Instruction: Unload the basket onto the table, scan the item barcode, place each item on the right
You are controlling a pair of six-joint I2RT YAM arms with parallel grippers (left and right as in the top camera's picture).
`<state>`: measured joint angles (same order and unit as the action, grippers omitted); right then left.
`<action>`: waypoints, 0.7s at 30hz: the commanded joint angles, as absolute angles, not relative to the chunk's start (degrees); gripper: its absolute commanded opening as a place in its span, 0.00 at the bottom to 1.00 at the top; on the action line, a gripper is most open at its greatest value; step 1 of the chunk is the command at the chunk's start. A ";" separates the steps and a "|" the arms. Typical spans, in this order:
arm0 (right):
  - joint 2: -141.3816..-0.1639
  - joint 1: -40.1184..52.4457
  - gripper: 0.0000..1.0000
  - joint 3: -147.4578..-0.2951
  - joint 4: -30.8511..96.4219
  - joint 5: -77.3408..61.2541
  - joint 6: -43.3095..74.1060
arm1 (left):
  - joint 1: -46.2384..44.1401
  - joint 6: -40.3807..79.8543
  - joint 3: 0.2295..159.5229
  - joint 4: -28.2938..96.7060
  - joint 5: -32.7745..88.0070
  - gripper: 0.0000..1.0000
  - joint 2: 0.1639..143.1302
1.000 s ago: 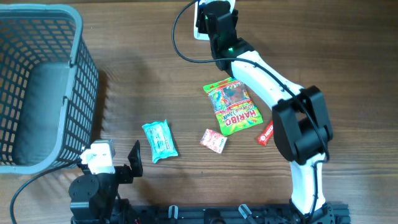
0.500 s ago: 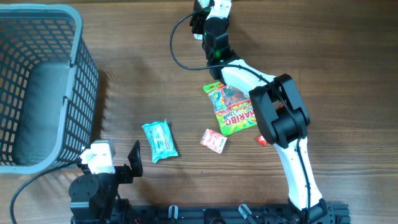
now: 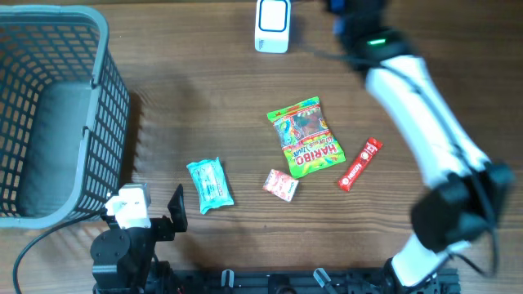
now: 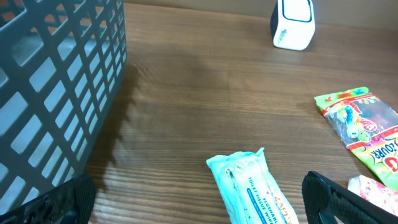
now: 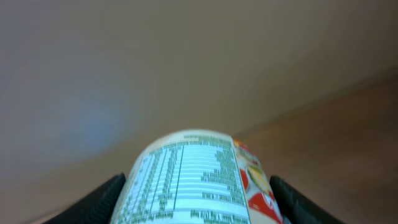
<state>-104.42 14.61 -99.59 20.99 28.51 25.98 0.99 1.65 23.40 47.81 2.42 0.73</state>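
Tabletop (image 3: 204, 106): grey basket (image 3: 113, 122); can (image 5: 189, 177) in right tool (image 5: 200, 202)

My left arm (image 3: 122, 249) sits folded low at the near edge, left gripper (image 4: 199, 202) spread wide with nothing between the fingers. My right arm (image 3: 421, 106) stretches toward the far side and looks blurred. The right gripper (image 5: 199, 196) clamps a can (image 5: 189, 174) between both fingers.
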 commanded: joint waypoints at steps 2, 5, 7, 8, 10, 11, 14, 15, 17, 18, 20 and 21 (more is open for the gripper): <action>-101.47 -1.85 0.61 -99.24 43.99 29.58 41.43 | 0.58 1.78 22.90 47.70 1.89 1.00 0.38; -103.15 -18.63 0.62 -96.82 51.40 22.83 41.12 | 0.58 1.78 22.90 47.68 1.89 1.00 0.38; -105.54 -27.11 0.62 -96.77 51.48 16.93 37.65 | 0.58 1.78 22.90 47.68 1.89 1.00 0.38; -107.66 -31.92 0.62 -96.75 51.22 15.33 37.50 | 0.58 1.78 22.90 47.68 1.89 1.00 0.38; -112.60 -38.30 0.66 -96.75 48.64 15.31 35.44 | 0.58 1.78 22.90 47.68 1.89 1.00 0.38; -114.28 -39.66 0.66 -96.75 47.97 15.33 34.17 | 0.58 1.78 22.90 47.68 1.89 1.00 0.38; -122.17 -44.03 0.66 -96.75 45.32 14.94 31.42 | 0.58 1.78 22.90 47.68 1.89 1.00 0.38; -124.05 -44.86 0.66 -96.75 44.42 14.94 31.46 | 0.58 1.78 22.90 47.68 1.89 1.00 0.38; -126.26 -45.63 0.66 -96.75 41.76 14.76 30.37 | 0.58 1.78 22.92 47.68 1.89 1.00 0.38; -126.56 -45.74 0.67 -96.75 40.01 13.85 28.16 | 0.58 1.78 22.90 47.68 1.89 1.00 0.38; -126.54 -45.74 0.75 -97.80 38.09 13.04 25.47 | 0.58 1.78 22.90 47.68 1.89 1.00 0.38; -126.54 -45.74 0.88 -98.59 38.37 13.02 25.50 | 0.58 1.78 22.90 47.68 1.89 1.00 0.38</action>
